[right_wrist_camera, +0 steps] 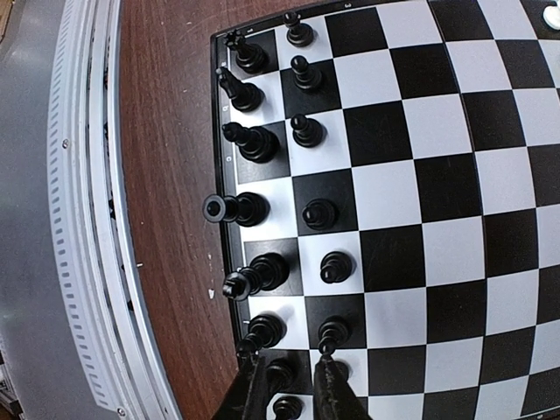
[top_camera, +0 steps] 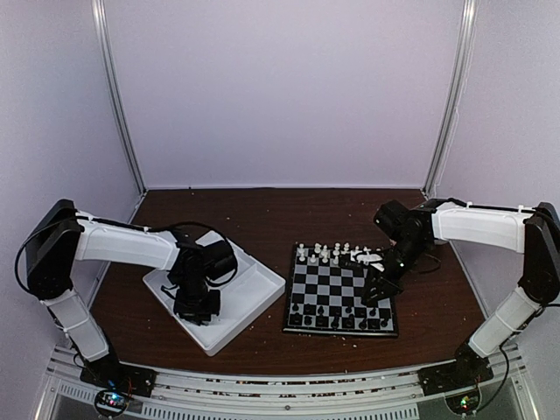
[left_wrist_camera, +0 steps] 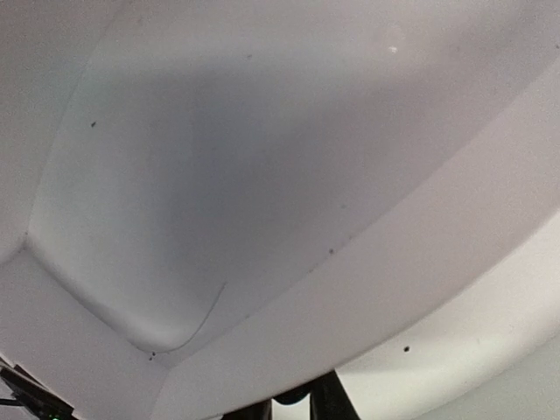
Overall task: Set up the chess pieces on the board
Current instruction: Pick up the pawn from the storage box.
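Chess pieces [right_wrist_camera: 319, 213] stand upright on board [right_wrist_camera: 437, 184]

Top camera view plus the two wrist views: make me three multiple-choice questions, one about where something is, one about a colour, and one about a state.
1. Where does the white rectangular plastic tray lie relative to the square black-and-silver chessboard?
A) on its left
B) on its right
C) beyond its far edge

2. What colour are the tiny plastic chess pieces in the two board rows nearest the arms' bases?
A) white
B) black
C) mixed

3. How does the tray compartment look in the left wrist view?
A) heaped with black pieces
B) holding white pieces
C) bare of pieces

Answers:
1 A: the top view shows the tray to the left of the board.
2 B: the near rows are all dark, while the white pieces stand at the far edge.
3 C: only white floor and walls show.
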`<control>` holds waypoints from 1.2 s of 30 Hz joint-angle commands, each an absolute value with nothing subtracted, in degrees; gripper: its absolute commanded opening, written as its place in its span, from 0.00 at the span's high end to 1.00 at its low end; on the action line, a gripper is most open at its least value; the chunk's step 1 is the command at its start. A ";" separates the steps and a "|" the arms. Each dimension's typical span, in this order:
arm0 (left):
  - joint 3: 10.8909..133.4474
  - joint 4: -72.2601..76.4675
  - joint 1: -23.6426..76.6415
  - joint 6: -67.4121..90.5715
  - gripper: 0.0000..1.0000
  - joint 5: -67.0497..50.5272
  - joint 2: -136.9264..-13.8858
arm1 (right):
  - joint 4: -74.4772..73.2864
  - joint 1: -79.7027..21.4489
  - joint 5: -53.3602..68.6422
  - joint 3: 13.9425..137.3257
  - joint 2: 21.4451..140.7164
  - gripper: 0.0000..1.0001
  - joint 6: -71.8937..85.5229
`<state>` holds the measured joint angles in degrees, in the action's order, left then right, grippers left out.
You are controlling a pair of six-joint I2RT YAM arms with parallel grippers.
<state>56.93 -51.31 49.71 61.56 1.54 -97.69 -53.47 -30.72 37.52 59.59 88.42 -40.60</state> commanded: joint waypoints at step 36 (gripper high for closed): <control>56.90 -46.39 49.68 67.89 0.77 10.20 -101.94 | -55.62 -30.32 39.29 60.28 88.96 0.79 -41.41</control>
